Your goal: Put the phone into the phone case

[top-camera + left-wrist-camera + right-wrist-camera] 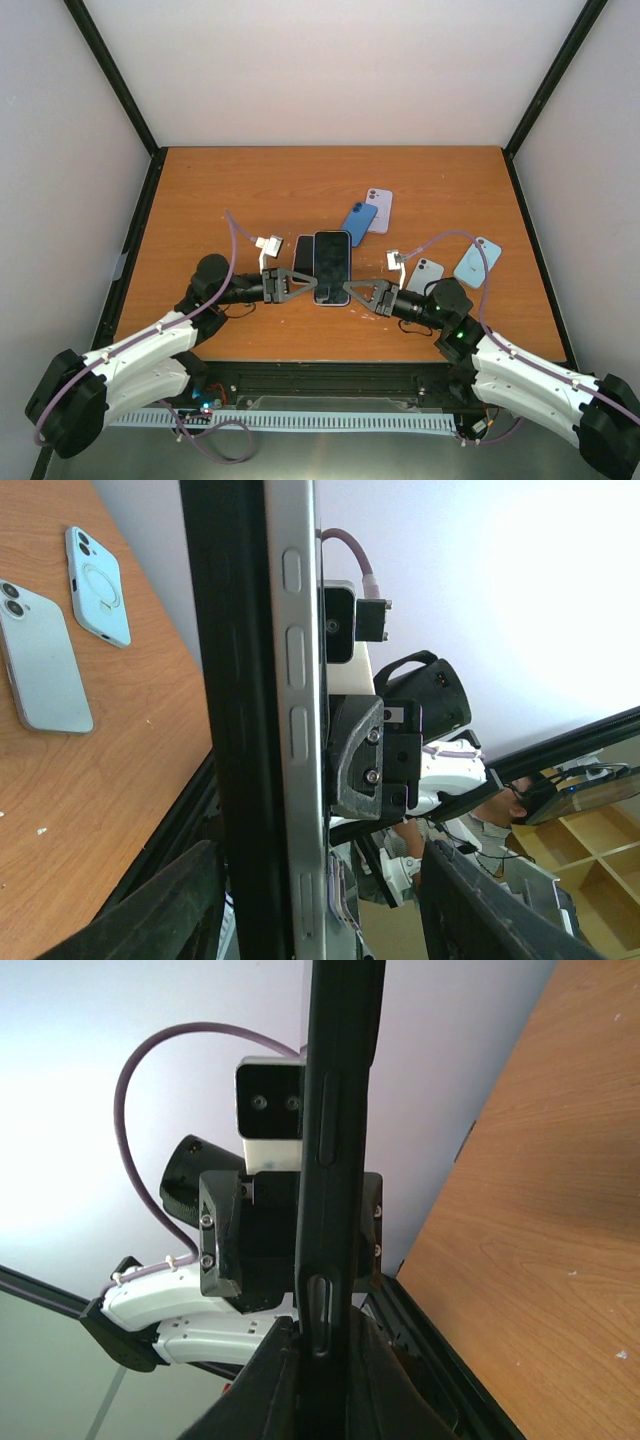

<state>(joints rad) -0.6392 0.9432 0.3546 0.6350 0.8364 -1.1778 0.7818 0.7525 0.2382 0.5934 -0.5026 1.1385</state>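
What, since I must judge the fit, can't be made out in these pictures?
Top view: whether the phone sits fully in the phone case; too small, and both jaws cover bits of the side edges.
Left wrist view: the phone's screen; it stands edge-on, very close.
Right wrist view: the phone itself; the phone case's edge blocks it.

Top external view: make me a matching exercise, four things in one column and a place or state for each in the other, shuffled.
1. lavender phone
2. light blue case
3. right gripper
4. left gripper

A. shut on the black case
B. farthest to the right
C. farthest back
D. open

Pairs: 1-C, 2-B, 3-A, 4-D
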